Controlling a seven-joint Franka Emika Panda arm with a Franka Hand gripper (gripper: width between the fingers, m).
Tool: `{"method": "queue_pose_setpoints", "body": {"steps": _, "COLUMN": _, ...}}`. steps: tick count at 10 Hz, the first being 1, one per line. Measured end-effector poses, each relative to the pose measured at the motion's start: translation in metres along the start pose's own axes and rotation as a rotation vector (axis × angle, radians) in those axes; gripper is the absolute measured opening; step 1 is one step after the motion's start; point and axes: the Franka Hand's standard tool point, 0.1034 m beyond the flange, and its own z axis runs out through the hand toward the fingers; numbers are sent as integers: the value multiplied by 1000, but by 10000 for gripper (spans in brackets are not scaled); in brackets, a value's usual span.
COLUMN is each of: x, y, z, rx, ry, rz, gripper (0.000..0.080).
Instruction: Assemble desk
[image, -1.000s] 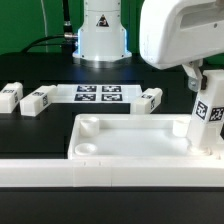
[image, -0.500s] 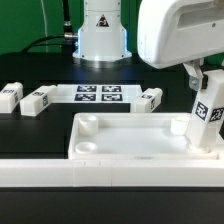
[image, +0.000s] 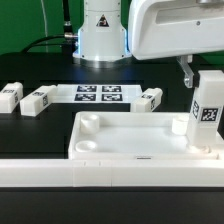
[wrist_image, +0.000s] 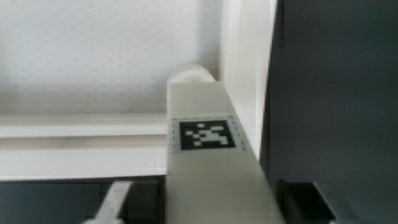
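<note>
Desk panel lies flat on the black surface, just behind the border rail. One leg stands upright at the panel's corner on the exterior view's right. Its foot is visible inside the rim, but seating depth cannot be confirmed. Three loose legs lie beyond the panel, beside the marker board.

Step in hand, as judged: fitting the first leg. The fingers are closed on either side of the leg's top, gripping it.

Next move: either turn the leg home, or let go and lift straight off without nudging it, then fetch a loose leg.

Change from half a second ago: the leg leaned and a finger touched it. Now it stands plumb, and the arm housing sits higher and further toward the exterior view's left.
</note>
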Motion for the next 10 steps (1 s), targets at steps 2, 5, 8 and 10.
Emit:
{"method": "queue_pose_setpoints", "body": {"steps": 2, "x": 0, "y": 1, "z": 0, "rx": 1, "ry": 4, "rz": 134, "gripper": 298}}
{"method": "queue_pose_setpoints", "body": {"steps": 5, "x": 0, "y": 1, "z": 0, "rx": 1, "ry": 4, "rz": 290, "gripper": 298}}
{"method": "queue_pose_setpoints", "body": {"steps": 8, "x": 0, "y": 1, "z": 0, "rx": 5, "ry": 2, "rz": 504, "gripper": 298}}
{"method": "queue_pose_setpoints", "body": {"steps": 10, "x": -2, "y": -2, "z": 1, "rx": 10, "ry": -5, "rz": 718, "gripper": 298}}
